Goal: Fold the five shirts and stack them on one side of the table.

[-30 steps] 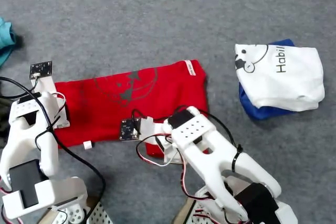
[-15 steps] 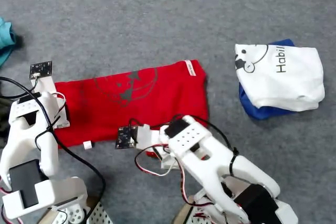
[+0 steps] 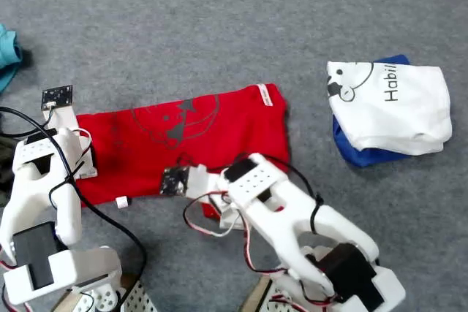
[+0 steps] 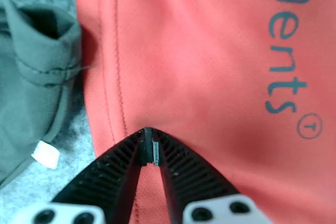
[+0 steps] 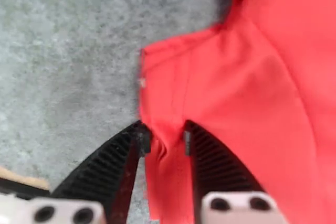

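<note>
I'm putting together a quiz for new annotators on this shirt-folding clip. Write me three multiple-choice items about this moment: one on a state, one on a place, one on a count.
1. The left claw is:
A. wide open
B. shut on top of the red shirt
C. shut on a cup

2. The white shirt lies:
A. on the blue shirt
B. draped over an arm
C. in a basket

3. How many claws touch the red shirt?
A. none
B. one
C. two

Answers:
1 B, since the left wrist view shows its tips closed on top of the red cloth, with none between them.
2 A, since in the high view blue cloth sticks out from under the folded white one.
3 C, since the right claw also touches it, with a fold of red cloth between its tips in its own wrist view.
</note>
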Controlling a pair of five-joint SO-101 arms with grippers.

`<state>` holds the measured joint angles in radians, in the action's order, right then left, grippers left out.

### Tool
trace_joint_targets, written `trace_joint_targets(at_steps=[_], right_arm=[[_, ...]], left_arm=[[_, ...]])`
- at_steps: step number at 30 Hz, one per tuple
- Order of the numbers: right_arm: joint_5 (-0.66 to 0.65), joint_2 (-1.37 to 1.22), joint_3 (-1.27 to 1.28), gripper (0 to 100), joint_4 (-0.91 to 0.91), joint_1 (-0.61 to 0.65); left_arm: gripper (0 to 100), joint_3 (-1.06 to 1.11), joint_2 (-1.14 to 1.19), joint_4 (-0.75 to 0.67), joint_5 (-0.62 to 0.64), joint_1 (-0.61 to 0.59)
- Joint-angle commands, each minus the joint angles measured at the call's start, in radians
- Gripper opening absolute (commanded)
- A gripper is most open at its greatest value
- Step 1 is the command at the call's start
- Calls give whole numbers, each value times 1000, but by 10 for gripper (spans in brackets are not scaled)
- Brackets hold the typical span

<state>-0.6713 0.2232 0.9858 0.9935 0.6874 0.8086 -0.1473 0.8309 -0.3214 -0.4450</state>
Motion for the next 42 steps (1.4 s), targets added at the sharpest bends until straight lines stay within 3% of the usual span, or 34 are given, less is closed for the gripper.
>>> trace_joint_targets(at_steps=[1,10,28,36,42], right_arm=[[14,-42,-7,0,3,-65],[9,-105,-231,2,146,-104],[-140,-588,-1211,2,692,-202],[-230,-811,-1563,2,786,-189],[-390,-934,-1687,2,787,-189]], left_arm=[[19,-5,-27,-25,-2,9],[19,-5,-27,-25,-2,11],[19,-5,-27,-26,-3,11],[19,-5,-27,-26,-3,11],[19,-5,-27,-26,-3,11]])
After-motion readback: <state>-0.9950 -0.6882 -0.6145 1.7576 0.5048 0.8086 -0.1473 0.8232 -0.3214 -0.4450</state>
